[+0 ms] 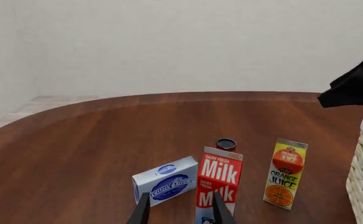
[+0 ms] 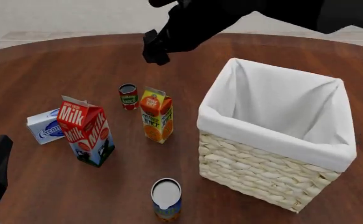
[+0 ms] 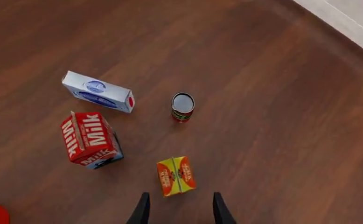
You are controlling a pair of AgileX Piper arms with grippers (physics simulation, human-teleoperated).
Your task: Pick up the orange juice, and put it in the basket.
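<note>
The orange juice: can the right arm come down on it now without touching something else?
Probably yes. The right gripper hangs open above the orange juice, which stands apart from the Milk carton and the small can.

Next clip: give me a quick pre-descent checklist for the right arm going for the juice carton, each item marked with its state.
1. Right gripper open: ok, fingers spread.
2. Right gripper over the yellow-orange gable-top orange juice carton: ok, carton sits just ahead of the fingertips.
3. Carton upright: ok.
4. Room around the carton: ok; small red can and red-and-blue milk carton stand apart from it.
5. Pale wicker basket with white lining free of contents: ok, nothing seen inside.
6. Left gripper clear of the path: ok, low beside the milk carton.
</note>
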